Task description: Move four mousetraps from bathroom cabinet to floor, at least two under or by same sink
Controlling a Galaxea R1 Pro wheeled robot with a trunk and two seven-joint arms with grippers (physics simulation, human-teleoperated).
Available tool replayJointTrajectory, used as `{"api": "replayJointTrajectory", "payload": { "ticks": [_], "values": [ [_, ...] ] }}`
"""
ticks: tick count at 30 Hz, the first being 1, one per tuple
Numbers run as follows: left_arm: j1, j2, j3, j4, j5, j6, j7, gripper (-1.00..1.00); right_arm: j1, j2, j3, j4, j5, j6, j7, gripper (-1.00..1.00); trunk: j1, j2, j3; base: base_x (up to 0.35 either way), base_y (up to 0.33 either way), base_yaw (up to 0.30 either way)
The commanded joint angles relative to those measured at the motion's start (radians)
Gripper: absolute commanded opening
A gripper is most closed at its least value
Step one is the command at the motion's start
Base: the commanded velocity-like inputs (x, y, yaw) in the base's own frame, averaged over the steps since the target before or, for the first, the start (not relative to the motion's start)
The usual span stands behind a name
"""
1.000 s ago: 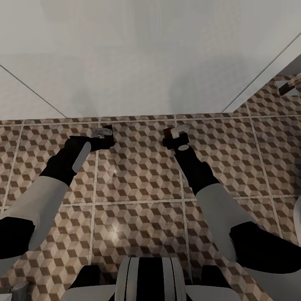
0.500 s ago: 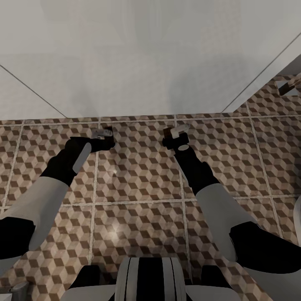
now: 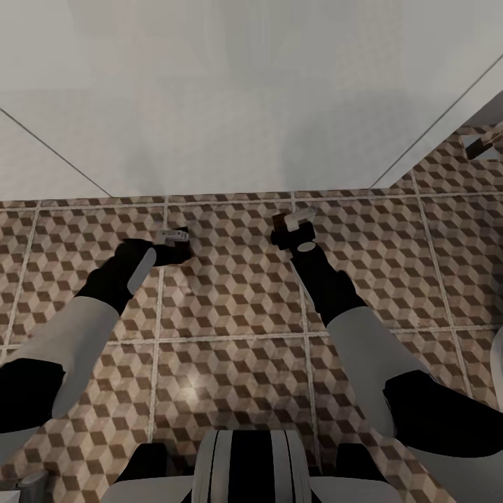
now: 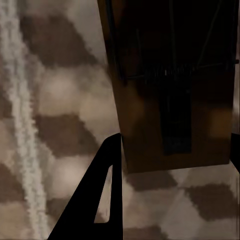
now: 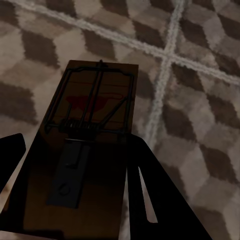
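Observation:
Both arms reach down over the cube-patterned bathroom floor (image 3: pixel 230 293). My left gripper (image 3: pixel 173 239) is shut on the near end of a mousetrap (image 4: pixel 170 75), a dark-shaded wooden board with a wire frame, held low over the tiles between the fingers (image 4: pixel 107 190). My right gripper (image 3: pixel 293 222) is shut on a second mousetrap (image 5: pixel 95 100), whose red spot and wire bar show clearly. That board runs deep between the gripper (image 5: pixel 75 142) and hangs just above a grout line. The white front of the cabinet or sink unit is in view.
A pale white surface (image 3: pixel 244 105) rises just beyond both grippers, meeting the floor at the tile edge. A small brown-grey object (image 3: pixel 480 144) lies on the tiles at the far right. A white fixture's rim (image 3: pixel 499 377) cuts in at the right edge.
My left arm has drawn slightly back and down toward the floor, carrying its mousetrap. The right arm and the camera have not moved.

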Motion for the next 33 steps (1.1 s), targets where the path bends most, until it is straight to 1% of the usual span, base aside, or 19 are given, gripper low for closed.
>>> {"api": "replayJointTrajectory", "payload": {
  "ticks": [1, 3, 8, 10, 15, 20, 24, 25, 27, 33],
  "values": [
    [0.0, 0.0, -0.005, -0.002, 0.003, 0.003, 0.005, -1.0, 0.0, 0.0, 0.003, -0.001, 0.004, 0.007, 0.0, -1.0, 0.0, 0.0, -0.001, 0.0, 0.0, 0.0],
    [0.0, -0.002, -0.005, -0.002, 0.002, 0.003, 0.005, -1.0, 0.001, 0.0, 0.009, -0.001, 0.004, 0.007, 0.001, -1.0, 0.0, 0.0, -0.001, 0.0, 0.0, 0.0],
    [0.0, -0.003, -0.004, 0.001, 0.001, 0.002, 0.007, -1.0, 0.001, 0.0, 0.047, -0.001, 0.004, 0.007, 0.001, -1.0, 0.0, 0.0, -0.001, 0.0, 0.0, 0.0],
    [-0.001, -0.003, -0.004, 0.002, 0.001, 0.002, 0.009, -1.0, 0.001, 0.0, 0.053, -0.001, 0.004, 0.007, 0.001, -1.0, 0.0, 0.0, -0.001, 0.0, 0.0, 0.0],
    [-0.003, -0.004, -0.004, 0.008, 0.001, 0.003, 0.011, -1.0, 0.002, 0.0, 0.061, -0.001, 0.004, 0.007, 0.002, -1.0, 0.0, 0.0, -0.001, 0.0, 0.0, 0.0],
    [-0.007, -0.004, -0.003, 0.037, 0.0, 0.004, 0.014, -1.0, 0.004, 0.0, 0.065, -0.001, 0.004, 0.007, 0.002, -1.0, 0.0, 0.0, -0.001, 0.0, 0.0, 0.0],
    [-0.026, -0.006, -0.003, 0.059, 0.0, 0.004, 0.017, -1.0, 0.004, 0.0, 0.101, -0.001, 0.003, 0.007, 0.002, -1.0, 0.0, 0.0, -0.001, 0.0, 0.0, 0.0],
    [-0.036, -0.006, -0.003, 0.066, 0.0, 0.004, 0.017, -1.0, 0.004, 0.0, 0.115, -0.001, 0.003, 0.007, 0.002, -1.0, 0.0, 0.0, -0.001, 0.0, 0.0, 0.0],
    [-0.052, -0.006, -0.003, 0.078, 0.0, 0.004, 0.017, -1.0, 0.004, 0.0, 0.132, -0.001, 0.002, 0.007, 0.002, -1.0, 0.0, 0.0, -0.001, 0.0, 0.0, 0.0],
    [-0.092, -0.006, -0.003, 0.099, -0.001, 0.004, 0.018, -1.0, 0.004, 0.0, 0.148, -0.001, 0.0, 0.008, 0.002, -1.0, 0.0, 0.0, -0.001, 0.0, 0.0, 0.0]
  ]
}}
